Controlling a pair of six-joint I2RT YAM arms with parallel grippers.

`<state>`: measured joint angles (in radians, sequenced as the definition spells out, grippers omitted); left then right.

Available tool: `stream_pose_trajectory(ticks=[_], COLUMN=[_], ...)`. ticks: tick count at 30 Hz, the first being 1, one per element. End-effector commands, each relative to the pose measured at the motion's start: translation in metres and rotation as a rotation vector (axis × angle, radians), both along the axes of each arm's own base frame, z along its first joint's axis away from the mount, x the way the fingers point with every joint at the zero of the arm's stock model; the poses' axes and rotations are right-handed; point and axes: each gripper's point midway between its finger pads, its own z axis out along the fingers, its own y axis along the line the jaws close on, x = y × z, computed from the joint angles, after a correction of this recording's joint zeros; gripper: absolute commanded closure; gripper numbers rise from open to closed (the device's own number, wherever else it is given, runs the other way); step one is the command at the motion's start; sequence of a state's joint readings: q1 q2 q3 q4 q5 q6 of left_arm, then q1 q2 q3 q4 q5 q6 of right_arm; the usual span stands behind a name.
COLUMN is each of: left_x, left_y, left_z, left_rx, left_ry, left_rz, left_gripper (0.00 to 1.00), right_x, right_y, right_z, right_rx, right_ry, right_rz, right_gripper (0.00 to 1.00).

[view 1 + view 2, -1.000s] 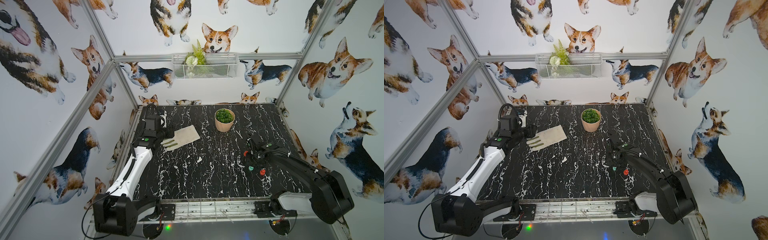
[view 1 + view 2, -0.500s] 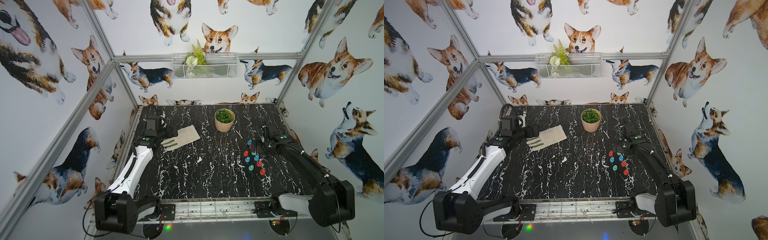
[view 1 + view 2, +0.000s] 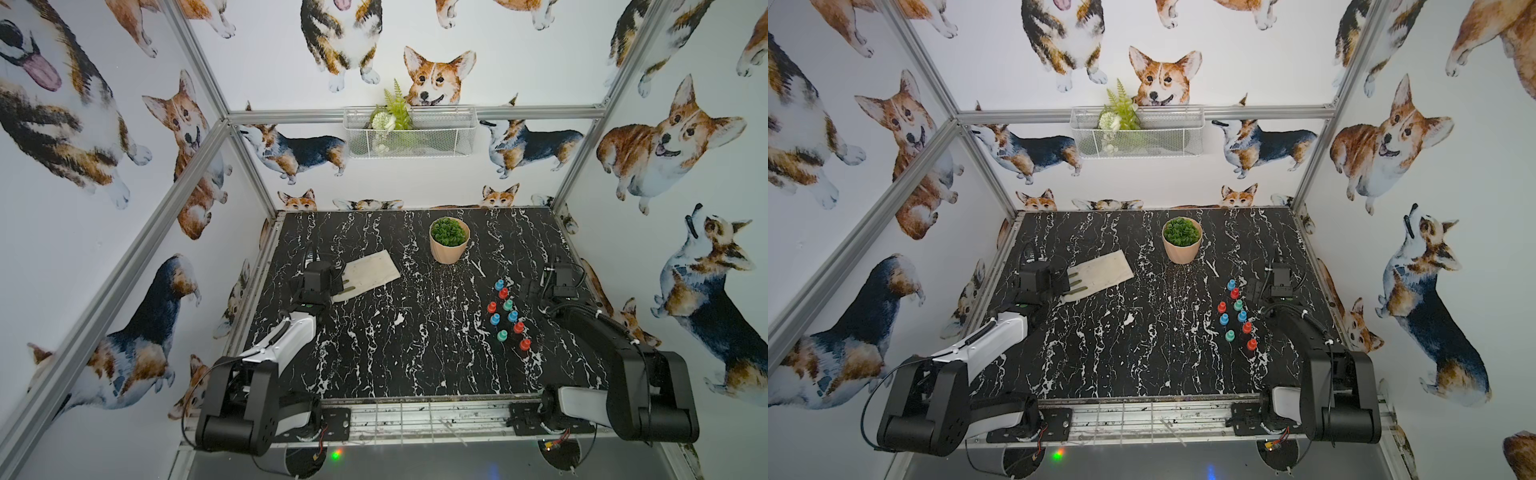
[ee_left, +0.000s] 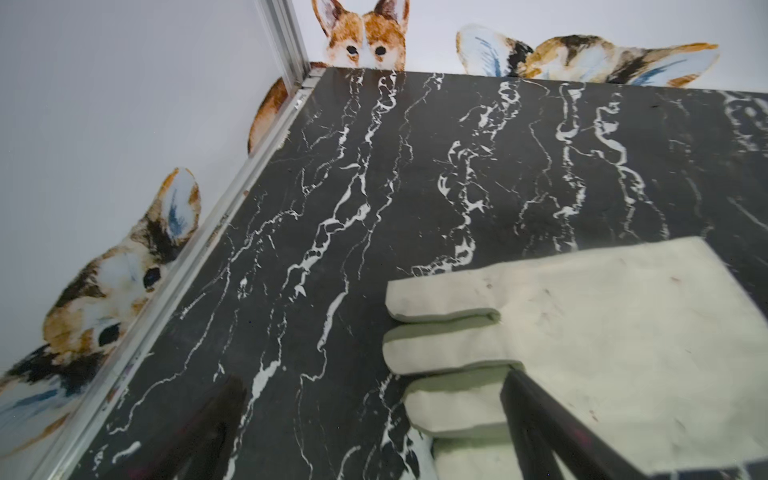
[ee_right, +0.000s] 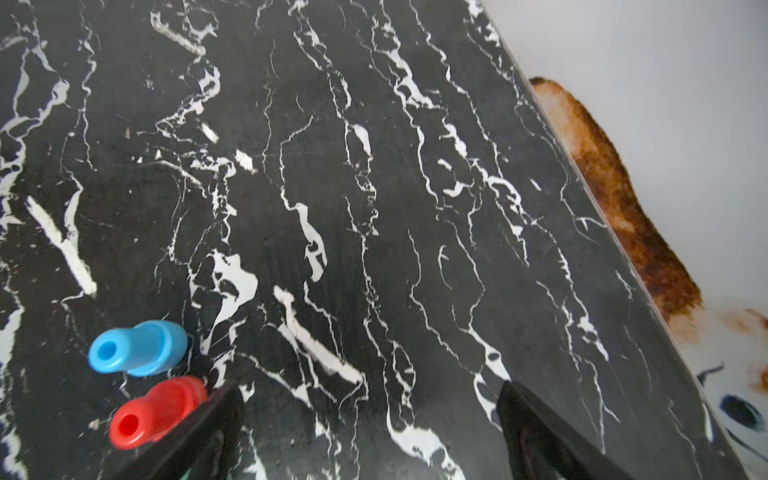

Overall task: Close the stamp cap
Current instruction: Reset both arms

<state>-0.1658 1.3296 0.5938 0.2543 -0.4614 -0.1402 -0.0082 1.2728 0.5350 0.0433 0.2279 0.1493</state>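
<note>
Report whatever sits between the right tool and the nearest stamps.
Nothing visible does. The right tool hangs open over bare marbled tabletop, with the red stamp right beside one of its fingers and the blue stamp just past it. The glove and potted plant lie well off to the side.

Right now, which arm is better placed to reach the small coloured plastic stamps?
The right arm: its open jaws sit beside the red, blue and green stamps. The left arm's open jaws are at the pale fabric glove, across the black marble table.
</note>
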Motion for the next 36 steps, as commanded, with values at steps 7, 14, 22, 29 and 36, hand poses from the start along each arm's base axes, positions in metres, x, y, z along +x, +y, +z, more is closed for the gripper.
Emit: stream_pose_trajectory(ticks=[7, 14, 22, 29, 36], left_x=[0.007, 0.006, 0.011, 0.010, 0.009], left_y=[0.005, -0.011, -0.010, -0.011, -0.010], left_z=[-0.010, -0.019, -0.030, -0.028, -0.029], left_rx=[0.096, 0.085, 0.088, 0.089, 0.085], left_ry=[-0.187, -0.223, -0.201, -0.218, -0.214], left_rz=[-0.003, -0.112, -0.105, -0.106, -0.106], left_gripper=[0.00, 0.00, 0.00, 0.00, 0.00], right_x=[0.034, 0.032, 0.036, 0.035, 0.036], right_y=[0.029, 0.033, 0.014, 0.014, 0.015], right_z=[0.028, 0.018, 0.015, 0.016, 0.016], right_rx=[0.042, 0.045, 0.036, 0.036, 0.032], right_ry=[-0.429, -0.445, -0.409, -0.416, -0.409], right_rz=[0.184, 0.209, 0.079, 0.082, 0.086], right_gripper=[0.00, 0.00, 0.00, 0.00, 0.00])
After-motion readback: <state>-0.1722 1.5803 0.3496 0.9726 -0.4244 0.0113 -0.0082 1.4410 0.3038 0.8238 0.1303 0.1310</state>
